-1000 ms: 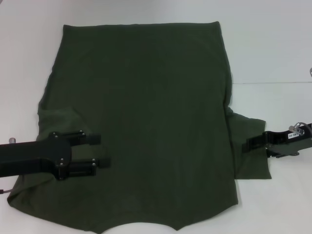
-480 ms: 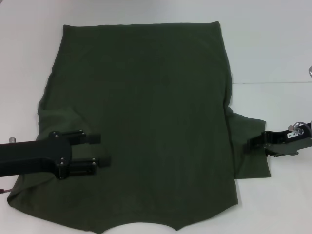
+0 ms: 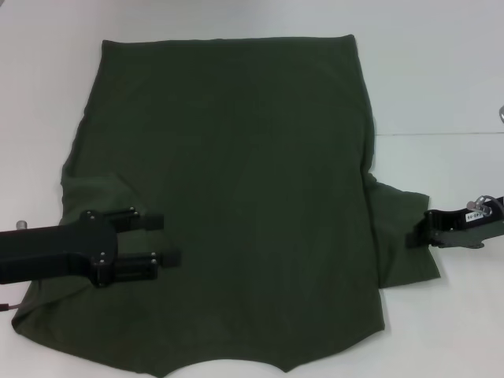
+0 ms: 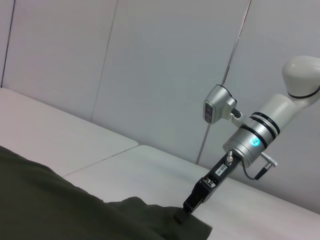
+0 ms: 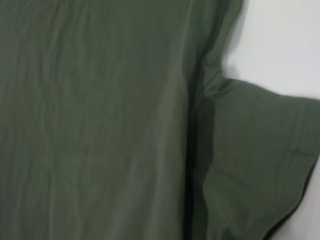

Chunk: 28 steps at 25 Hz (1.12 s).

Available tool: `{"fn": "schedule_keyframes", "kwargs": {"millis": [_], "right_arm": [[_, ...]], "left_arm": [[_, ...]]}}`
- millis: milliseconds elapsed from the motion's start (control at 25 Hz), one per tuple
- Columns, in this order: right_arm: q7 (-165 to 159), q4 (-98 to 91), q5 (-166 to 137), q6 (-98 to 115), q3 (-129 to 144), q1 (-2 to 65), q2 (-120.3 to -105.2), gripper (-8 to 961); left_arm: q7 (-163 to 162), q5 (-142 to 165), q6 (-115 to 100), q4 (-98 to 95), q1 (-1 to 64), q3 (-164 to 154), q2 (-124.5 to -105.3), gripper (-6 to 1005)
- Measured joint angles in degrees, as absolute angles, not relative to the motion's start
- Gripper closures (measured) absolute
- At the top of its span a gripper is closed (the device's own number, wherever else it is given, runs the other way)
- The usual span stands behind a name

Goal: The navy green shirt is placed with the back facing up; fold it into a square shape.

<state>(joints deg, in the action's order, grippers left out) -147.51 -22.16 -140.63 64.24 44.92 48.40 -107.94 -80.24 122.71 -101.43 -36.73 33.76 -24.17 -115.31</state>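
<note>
Item: navy green shirt (image 3: 236, 189), spread flat on white table (image 3: 441, 71), plain side up, collar nearest the robot.

Left gripper (image 3: 161, 240): over the left sleeve area, fingers spread apart, holding nothing.

Right gripper (image 3: 413, 239): at the right sleeve edge; fingers probably pinching cloth, cannot tell.

Risk: shallow pinch slips, sleeve drops, fold goes crooked.

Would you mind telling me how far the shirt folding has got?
Early. Done: the navy green shirt lies flat on the table. In hand: the left end effector is over the left sleeve area, fingers apart; the right end effector is at the right sleeve's edge. Left: only the left sleeve is folded in, so the right sleeve and body folds remain.
</note>
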Motion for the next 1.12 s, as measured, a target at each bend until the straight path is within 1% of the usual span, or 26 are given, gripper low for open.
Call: {"fn": "schedule_keyframes", "kwargs": {"millis": [360,520,720,800,920,1120], "right_arm": [[-145.13,-23.56,-140.29,63.34,43.67,47.67,-107.5,938],[-142.74,-26.73,-140.29,63.72,43.35,47.05,-106.79,940],[-139.42,-31.12,-140.25,64.44,41.43,46.47,-105.48,940],[-136.67,-32.92,-139.78,65.03,40.58,46.96,-105.27,940],[-134.48,-33.93,-139.08,65.59,40.59,47.98,-105.44,940],[-131.54,-34.18,-138.8,66.54,42.2,52.95,-106.9,941]], "left_arm": [[-80.42,122.69,-100.92,-36.74,33.96,-24.24,-115.38,214],[-80.58,122.69,-100.89,-36.74,34.01,-24.26,-115.41,214],[-80.92,122.39,-100.85,-36.73,34.02,-24.18,-115.4,214],[-81.19,122.06,-100.82,-36.74,34.02,-24.17,-115.36,214],[-81.35,121.54,-100.81,-36.74,34.01,-24.07,-115.31,213],[-81.76,121.3,-100.82,-36.74,34.01,-23.35,-115.23,213]]}}
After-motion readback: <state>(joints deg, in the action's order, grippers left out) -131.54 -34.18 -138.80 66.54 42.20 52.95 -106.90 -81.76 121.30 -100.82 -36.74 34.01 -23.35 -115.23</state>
